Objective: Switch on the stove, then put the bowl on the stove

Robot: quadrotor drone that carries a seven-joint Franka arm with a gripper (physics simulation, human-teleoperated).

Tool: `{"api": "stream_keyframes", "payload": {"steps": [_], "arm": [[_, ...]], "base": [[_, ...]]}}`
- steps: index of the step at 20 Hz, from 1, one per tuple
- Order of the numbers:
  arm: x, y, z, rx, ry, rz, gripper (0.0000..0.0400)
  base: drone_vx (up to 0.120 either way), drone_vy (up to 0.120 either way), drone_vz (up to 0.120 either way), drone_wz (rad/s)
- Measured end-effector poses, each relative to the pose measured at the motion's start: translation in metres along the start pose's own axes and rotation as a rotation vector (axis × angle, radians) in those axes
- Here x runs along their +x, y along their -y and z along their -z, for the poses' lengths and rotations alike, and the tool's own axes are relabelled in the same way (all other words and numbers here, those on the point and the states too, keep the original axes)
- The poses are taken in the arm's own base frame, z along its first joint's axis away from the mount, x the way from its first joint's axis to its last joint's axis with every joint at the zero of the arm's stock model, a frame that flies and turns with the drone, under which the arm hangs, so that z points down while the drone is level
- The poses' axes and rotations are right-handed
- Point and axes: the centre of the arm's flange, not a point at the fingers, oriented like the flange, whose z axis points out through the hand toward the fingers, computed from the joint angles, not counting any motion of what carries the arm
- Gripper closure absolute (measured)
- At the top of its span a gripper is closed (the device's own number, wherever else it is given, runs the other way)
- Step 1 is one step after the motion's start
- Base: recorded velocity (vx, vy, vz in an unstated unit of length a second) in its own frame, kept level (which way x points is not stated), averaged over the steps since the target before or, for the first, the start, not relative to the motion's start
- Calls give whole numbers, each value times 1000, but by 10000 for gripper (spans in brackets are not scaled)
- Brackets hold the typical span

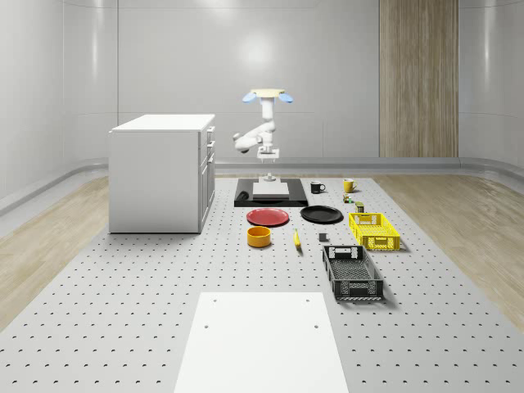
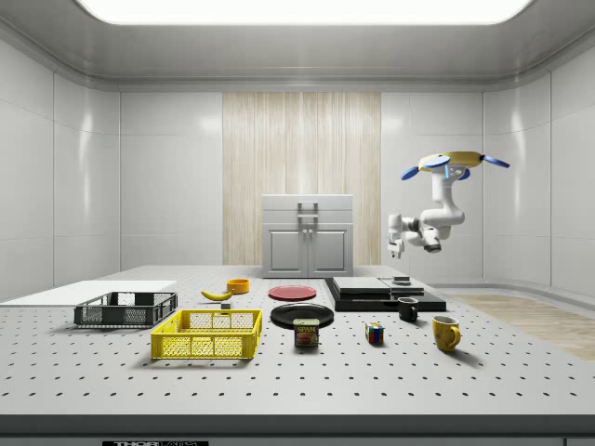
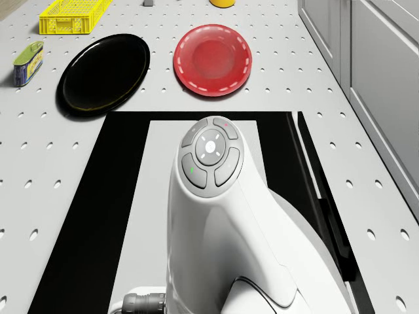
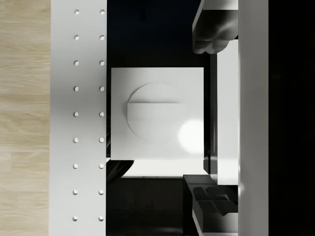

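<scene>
The black plate [image 3: 103,73] looks glossy, the arm [image 3: 222,222] smooth white plastic, the floor [image 1: 57,237] pale wood.

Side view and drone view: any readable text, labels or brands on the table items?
"SPAM": on the small dark-labelled rectangular tin beside the yellow plastic crate, side view.
Label on the same tin in the drone view: too blurred to read.
Black strip at the table's front edge: white lettering, unreadable.

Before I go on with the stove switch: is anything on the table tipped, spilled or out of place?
Nothing stands out. The orange bowl, red plate, black plate, both crates and the mugs sit upright and apart. The drone hovers over the stove, gripper above its switch.
</scene>
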Motion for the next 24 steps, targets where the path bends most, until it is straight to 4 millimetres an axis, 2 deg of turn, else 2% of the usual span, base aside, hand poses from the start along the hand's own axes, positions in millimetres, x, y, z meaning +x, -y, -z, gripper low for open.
{"api": "stream_keyframes", "payload": {"steps": [3, 7, 19, 24], "arm": [[0, 0, 0, -2, -2, 0, 0], [0, 0, -5, -3, -3, 0, 0], [0, 0, -51, -4, -4, -1, 0], [0, 0, -62, -4, -4, -1, 0]], "base": [[0, 13, -120, 0], [0, 0, -10, 0], [0, 0, 0, 0], [0, 0, 0, 0]]}}
